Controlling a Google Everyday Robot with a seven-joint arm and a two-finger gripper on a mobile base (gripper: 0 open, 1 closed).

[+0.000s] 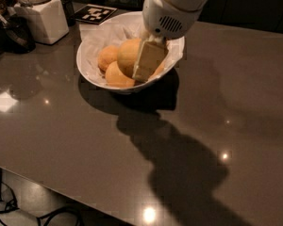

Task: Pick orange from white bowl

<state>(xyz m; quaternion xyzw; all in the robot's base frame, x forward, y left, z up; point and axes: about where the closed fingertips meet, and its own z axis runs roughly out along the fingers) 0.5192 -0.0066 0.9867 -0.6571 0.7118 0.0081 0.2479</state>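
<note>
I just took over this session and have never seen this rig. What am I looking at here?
There is one camera view, looking down on a glossy dark table. The white cylinder coming in from the top is the robot's single arm. Its gripper sits inside the white bowl, against the topmost orange. I can't confirm that it has a hold. Other oranges lie beside it on crumpled paper. Behind the bowl stand a white jar and a black-and-white marker card.
</note>
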